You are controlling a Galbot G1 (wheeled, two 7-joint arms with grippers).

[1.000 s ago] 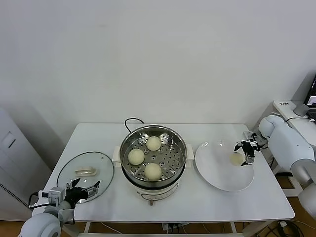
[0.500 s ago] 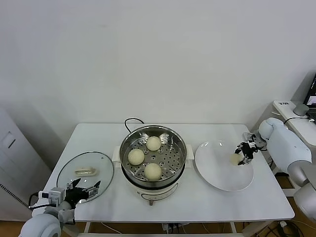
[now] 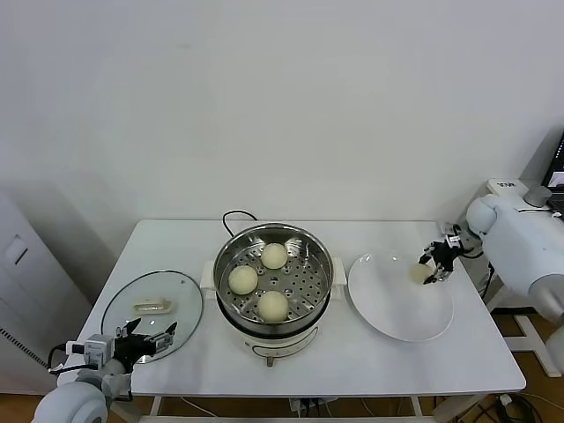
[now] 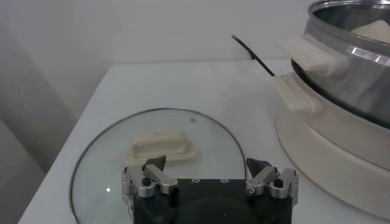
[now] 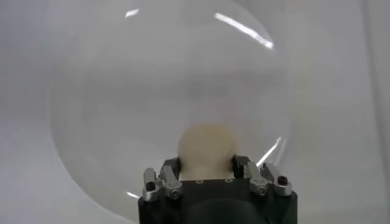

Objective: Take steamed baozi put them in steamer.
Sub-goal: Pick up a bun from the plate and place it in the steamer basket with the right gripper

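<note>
The steamer (image 3: 307, 245) stands mid-table with three baozi on its perforated tray: one at the back (image 3: 274, 256), one on the left (image 3: 243, 279), one at the front (image 3: 273, 305). My right gripper (image 3: 428, 268) is shut on the fourth baozi (image 3: 418, 274) and holds it a little above the white plate (image 3: 397, 313). In the right wrist view the baozi (image 5: 207, 146) sits between the fingers (image 5: 169, 172) of that gripper (image 5: 206, 163), with the plate (image 5: 109, 97) below. My left gripper (image 3: 145, 337) is open and empty at the front left; the left wrist view shows it (image 4: 207, 163) too.
A round glass lid (image 3: 123, 308) with a cream handle (image 3: 153, 306) lies flat at the left; it also shows in the left wrist view (image 4: 103, 164). The steamer's black cord (image 3: 233, 214) runs behind it. The steamer's side (image 4: 347, 73) is to the left gripper's right.
My right gripper has lifted the baozi slightly up off the plate, towards the plate's far right rim. The left arm has not moved.
</note>
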